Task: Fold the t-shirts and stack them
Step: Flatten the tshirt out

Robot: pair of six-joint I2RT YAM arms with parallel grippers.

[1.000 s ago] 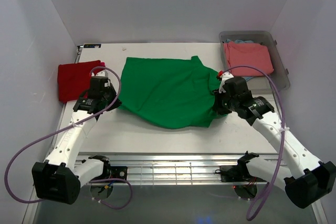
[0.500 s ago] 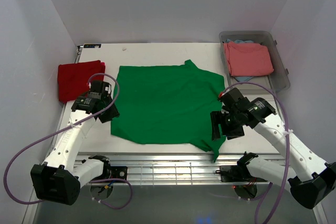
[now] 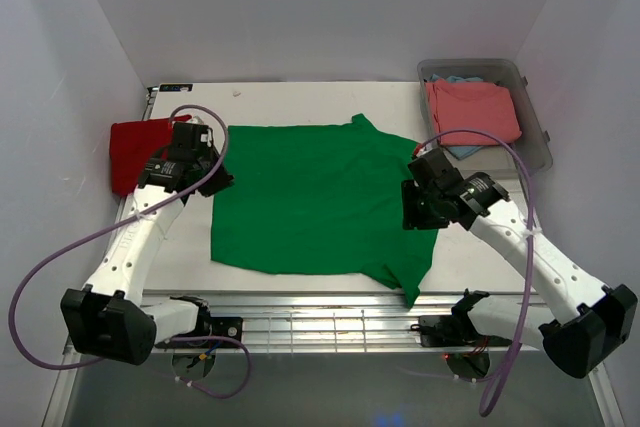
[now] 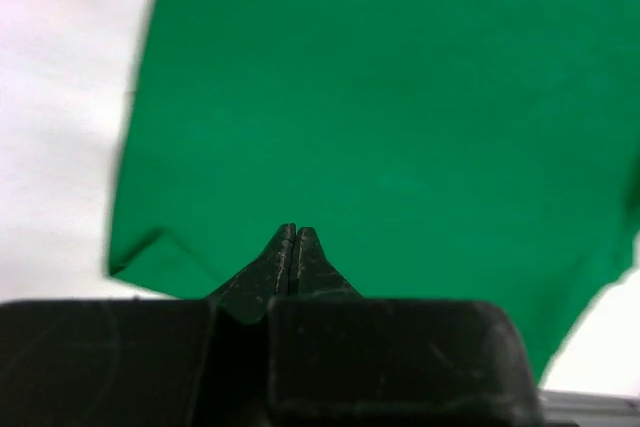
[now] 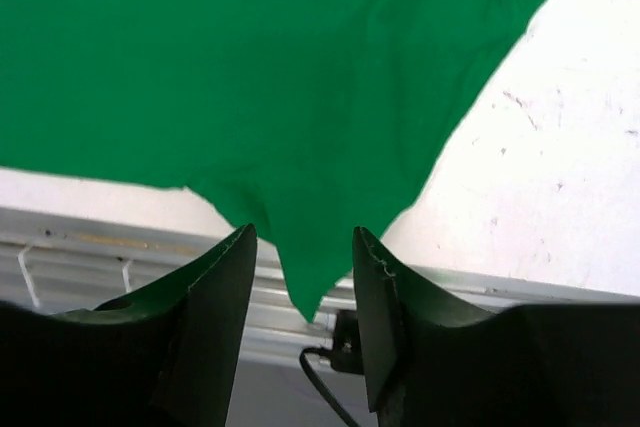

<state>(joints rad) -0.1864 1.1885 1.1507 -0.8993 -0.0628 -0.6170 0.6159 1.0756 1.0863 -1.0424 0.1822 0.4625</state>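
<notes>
Four t-shirts are in view. The green t-shirt (image 3: 310,202) lies spread flat across the middle of the desk (image 3: 300,102). Its collar points to the right, and one corner at the near right pokes out over the desk's near edge onto the metal rails. The red t-shirt (image 3: 135,152) sits folded at the far left of the desk, just beside the green one's left edge. The salmon-pink t-shirt (image 3: 472,112) lies folded in the clear bin (image 3: 537,137) at the far right, with a light blue t-shirt (image 3: 462,79) showing from under it.

We see the left hand (image 3: 212,179) above the green shirt's left edge, near the red one. In its wrist view the fingertips (image 4: 283,247) are pressed together with no cloth between them, and the green cloth (image 4: 400,97) fills the space beyond. The right hand (image 3: 413,209) is over the shirt's right side. Its two fingers (image 5: 225,277) stand apart and hold nothing, and between them we see the green corner (image 5: 300,277) that overhangs the edge.
</notes>
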